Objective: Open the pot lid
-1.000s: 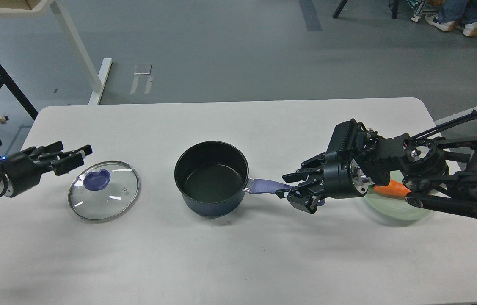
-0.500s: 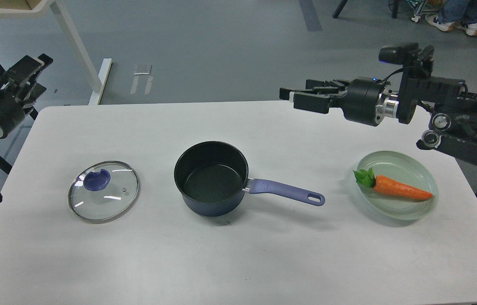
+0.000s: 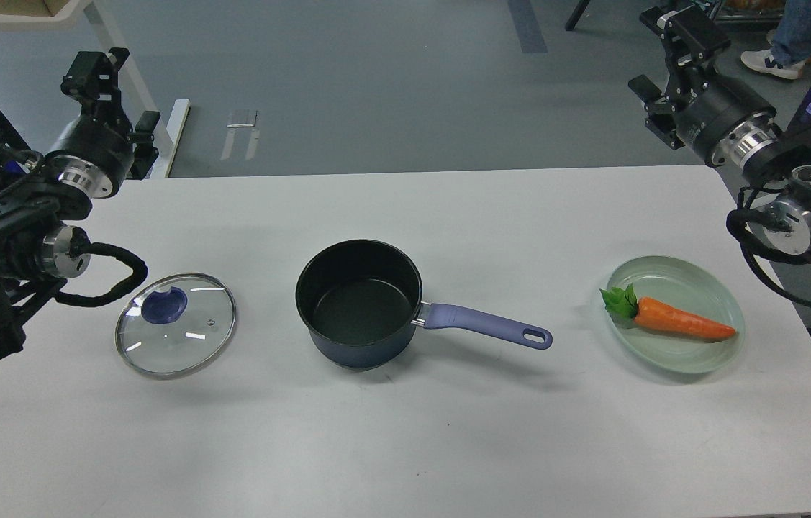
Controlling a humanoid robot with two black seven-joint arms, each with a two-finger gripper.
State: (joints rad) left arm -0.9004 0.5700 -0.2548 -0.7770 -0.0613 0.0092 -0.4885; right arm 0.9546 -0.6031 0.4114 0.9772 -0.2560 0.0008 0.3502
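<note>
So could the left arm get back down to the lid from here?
Probably yes: the left gripper is raised behind the table's far left edge, and nothing lies between it and the lid.

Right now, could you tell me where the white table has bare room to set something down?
The white table is bare along its near edge and far edge. The only objects are in the middle row: clear glass lid, dark navy saucepan, and pale green plate holding an orange carrot.
</note>
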